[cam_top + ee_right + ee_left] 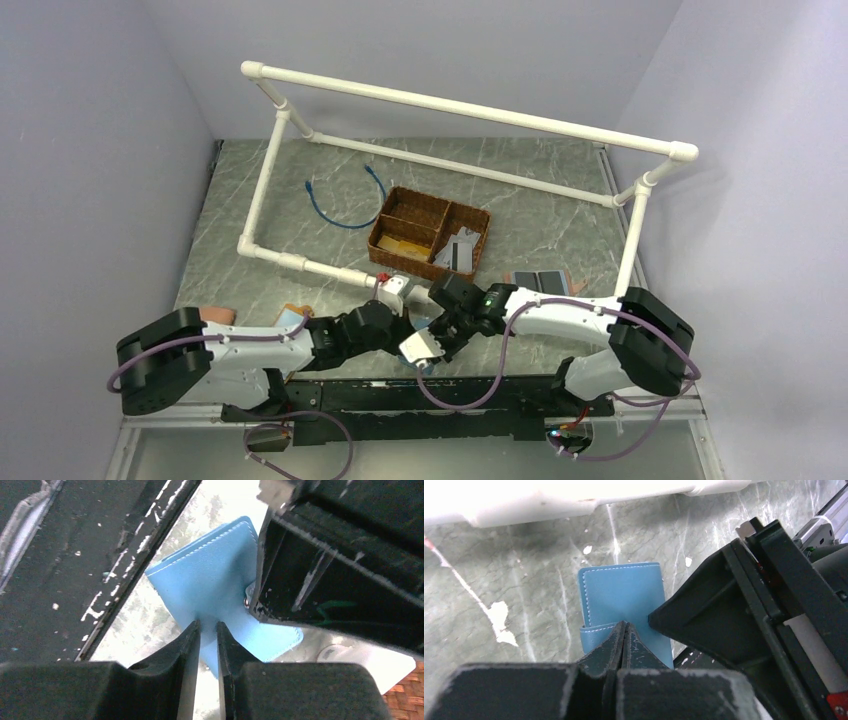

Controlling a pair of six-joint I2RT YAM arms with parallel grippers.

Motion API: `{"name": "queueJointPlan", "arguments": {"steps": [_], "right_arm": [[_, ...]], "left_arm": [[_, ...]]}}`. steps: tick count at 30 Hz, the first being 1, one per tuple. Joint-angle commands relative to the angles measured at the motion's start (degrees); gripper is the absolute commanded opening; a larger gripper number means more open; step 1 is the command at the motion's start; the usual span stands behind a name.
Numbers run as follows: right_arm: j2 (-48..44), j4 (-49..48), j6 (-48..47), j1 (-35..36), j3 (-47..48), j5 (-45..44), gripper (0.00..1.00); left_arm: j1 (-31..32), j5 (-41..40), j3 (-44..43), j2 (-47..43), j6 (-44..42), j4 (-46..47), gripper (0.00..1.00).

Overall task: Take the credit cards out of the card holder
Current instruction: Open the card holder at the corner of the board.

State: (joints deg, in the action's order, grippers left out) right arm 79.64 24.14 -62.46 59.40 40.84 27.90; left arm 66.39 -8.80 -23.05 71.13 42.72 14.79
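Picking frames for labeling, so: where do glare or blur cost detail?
Left wrist: white pipe blown out, card holder sharp. Right wrist: tabletop behind the holder washed out. Top external: even light, no glare.

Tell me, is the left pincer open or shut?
Shut: the left pincer pinches the slate-blue stitched leather card holder, fingers meeting without gap.
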Motion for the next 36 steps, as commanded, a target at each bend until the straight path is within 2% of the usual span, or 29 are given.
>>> {"name": "queueJointPlan", "arguments": {"steps": [1, 9, 15, 20, 22, 25, 31, 36], "right_arm": [[2.27, -2.42, -0.61, 0.42, -1.54, -7.48, 0.18], [4.57, -0.95, -0.59, 0.63, -0.95, -7.87, 0.16], [5.95, -0.25, -0.13, 0.63, -0.32, -7.53, 0.15], [5.98, 0.16, 0.87, 0.55, 0.51, -6.1, 0.15], [6.15, 0.36, 1.17, 0.63, 0.72, -5.66, 0.15], [6.26, 0.51, 1.34, 0.61, 0.87, -5.18, 0.15], [5.3, 1.55, 2.56, -0.2, 2.01, -2.54, 0.13], [2.83, 3.71, 3.05, -2.49, 3.03, 2.47, 0.13]], "left_arm": [[-2.44, 0.67, 3.34, -4.81, 2.16, -3.21, 0.0], [-8.46, 1.92, 6.71, -14.3, 4.29, -9.62, 0.0], [-11.12, 3.06, 6.97, -17.33, 5.76, -13.79, 0.0], [-11.36, 8.61, 7.06, -18.51, 3.57, -9.04, 0.0], [-11.35, 10.32, 5.54, -17.69, 1.99, -8.92, 0.19], [-11.37, 12.46, 4.29, -15.59, 0.11, -7.48, 0.35], [-11.29, 14.62, 2.71, -11.76, -1.62, -4.87, 0.44], [-11.16, 11.86, 1.08, -13.46, -4.38, -9.25, 0.46]]}}
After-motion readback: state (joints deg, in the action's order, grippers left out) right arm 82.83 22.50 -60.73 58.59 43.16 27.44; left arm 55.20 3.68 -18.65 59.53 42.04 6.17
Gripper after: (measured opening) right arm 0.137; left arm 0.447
